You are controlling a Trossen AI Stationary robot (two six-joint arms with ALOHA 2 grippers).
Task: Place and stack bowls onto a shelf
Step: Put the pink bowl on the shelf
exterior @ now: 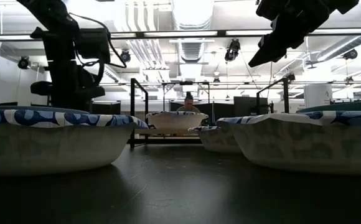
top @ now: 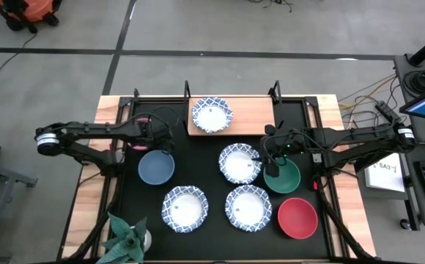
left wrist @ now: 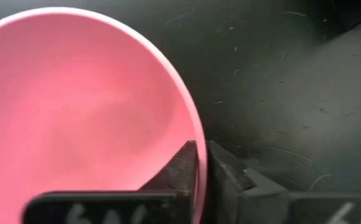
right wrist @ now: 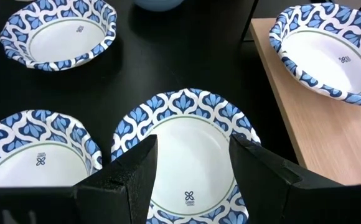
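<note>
My left gripper [left wrist: 202,155] is shut on the pink bowl [left wrist: 75,106], left of the shelf [top: 250,116]; in the high view the arm hides most of that bowl [top: 141,120]. One white blue-rimmed bowl [top: 212,114] sits on the wooden shelf board. Three more stand on the black tabletop [top: 239,163] [top: 185,208] [top: 248,207]. The blue bowl [top: 156,166], green bowl [top: 283,178] and red bowl [top: 297,218] also rest on the table. My right gripper [right wrist: 193,163] is open above the white bowl nearest the shelf [right wrist: 190,134], touching nothing. My left gripper holds the pink bowl by its rim [left wrist: 199,146]. One finger [left wrist: 177,168] is inside the bowl and the other [left wrist: 230,177] outside its wall. The bowl shows tilted against the black tabletop. Whether it is lifted clear, I cannot tell.
A green spiky plant [top: 128,238] stands at the table's near left corner. Black posts [top: 187,92] rise at the shelf's far corners. The shelf board's right half is bare wood [right wrist: 305,124]. A person [exterior: 188,102] shows in the room beyond the table.
</note>
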